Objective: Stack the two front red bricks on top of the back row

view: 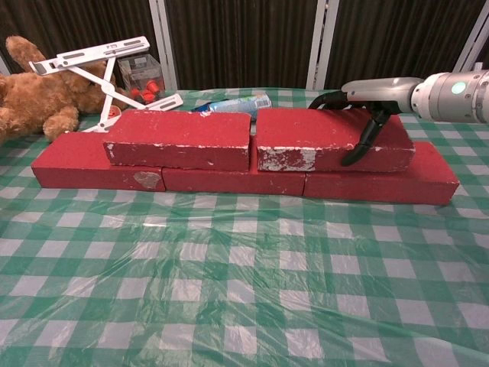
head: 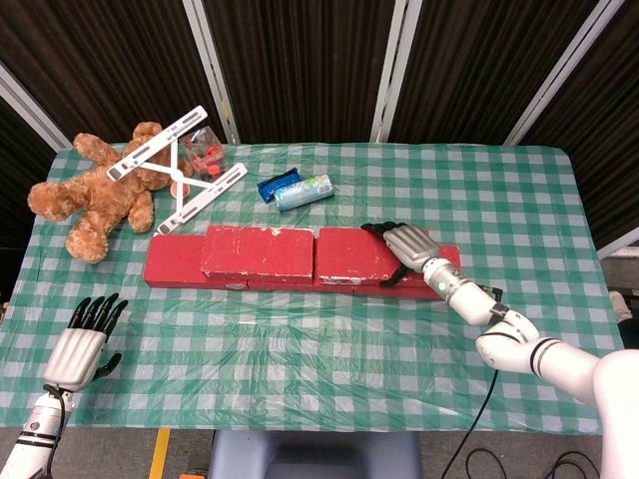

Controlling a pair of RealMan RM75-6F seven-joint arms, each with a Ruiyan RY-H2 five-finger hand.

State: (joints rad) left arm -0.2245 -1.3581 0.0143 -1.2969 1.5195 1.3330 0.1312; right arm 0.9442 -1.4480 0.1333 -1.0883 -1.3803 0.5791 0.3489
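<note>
The right hand (view: 365, 103) grasps the right upper brick (view: 325, 138), thumb (view: 359, 145) hooked over its front face. This brick rests on the back row (view: 229, 180), just beside the left upper brick (view: 179, 138). Close the remaining gap, align the front faces, then release straight upward without dragging. The left hand (head: 82, 344) hovers released, fingers spread, near the table (head: 300, 349) edge.

The right arm reaches forward and inward from the right side, wrist level. The right hand (head: 408, 243) lies palm down, fingers (view: 330, 98) draped forward and thumb (view: 365, 139) hooked down in front. The left hand (head: 78, 346) hovers low at the near left, palm down, fingers spread, holding nothing.
</note>
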